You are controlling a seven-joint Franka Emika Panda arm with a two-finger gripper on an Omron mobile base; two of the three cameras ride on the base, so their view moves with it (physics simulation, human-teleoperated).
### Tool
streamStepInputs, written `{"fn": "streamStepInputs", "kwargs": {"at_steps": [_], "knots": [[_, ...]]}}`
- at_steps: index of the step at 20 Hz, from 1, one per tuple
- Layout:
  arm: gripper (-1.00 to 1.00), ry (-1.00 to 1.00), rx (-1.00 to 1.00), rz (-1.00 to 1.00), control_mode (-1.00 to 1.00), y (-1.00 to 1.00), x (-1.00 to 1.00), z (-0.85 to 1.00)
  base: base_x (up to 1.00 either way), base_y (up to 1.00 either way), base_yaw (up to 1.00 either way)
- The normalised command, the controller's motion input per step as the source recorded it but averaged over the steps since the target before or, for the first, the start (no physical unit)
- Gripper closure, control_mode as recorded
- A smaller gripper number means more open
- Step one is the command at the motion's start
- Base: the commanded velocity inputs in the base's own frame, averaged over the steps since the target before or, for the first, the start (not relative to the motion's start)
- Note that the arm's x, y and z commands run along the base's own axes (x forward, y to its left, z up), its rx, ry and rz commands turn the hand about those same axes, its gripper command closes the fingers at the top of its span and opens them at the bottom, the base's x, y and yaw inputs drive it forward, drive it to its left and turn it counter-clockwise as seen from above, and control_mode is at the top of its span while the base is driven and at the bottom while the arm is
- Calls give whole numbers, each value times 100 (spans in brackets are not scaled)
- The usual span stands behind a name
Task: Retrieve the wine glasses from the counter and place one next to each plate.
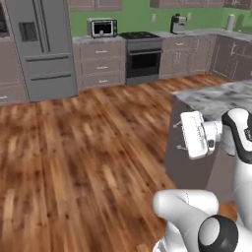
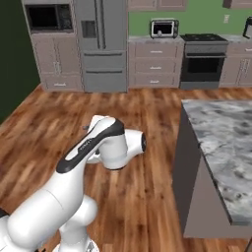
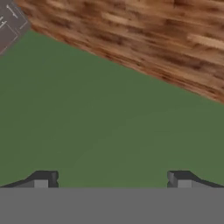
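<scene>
green wall (image 1: 133, 17), grey-white marbled counter (image 1: 101, 38), mauve-brown drawers (image 1: 101, 65), reddish-brown striped wood floor (image 1: 78, 147), grey fridge (image 1: 42, 47)

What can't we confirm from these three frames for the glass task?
- Island top: its right part is cut off by the right base view's edge.
- Back counter: far off in the left base view, so small items are unreadable.
- End effector: open, facing green wall and floor; no target ahead.

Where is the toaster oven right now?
The toaster oven sits on the counter against the green wall, between the fridge and the stove; the right base view shows it too.
</scene>
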Motion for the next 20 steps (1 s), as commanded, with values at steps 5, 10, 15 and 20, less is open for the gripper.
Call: {"fn": "streamStepInputs", "kwargs": {"at_steps": [5, 10, 15, 20], "knots": [[-100, 0, 0, 0, 100, 0, 0, 0, 100, 100, -48], [-100, 0, 0, 0, 100, 0, 0, 0, 100, 100, -43], [-100, 0, 0, 0, 100, 0, 0, 0, 100, 100, -39], [-100, 0, 0, 0, 100, 0, 0, 0, 100, 100, -28]]}}
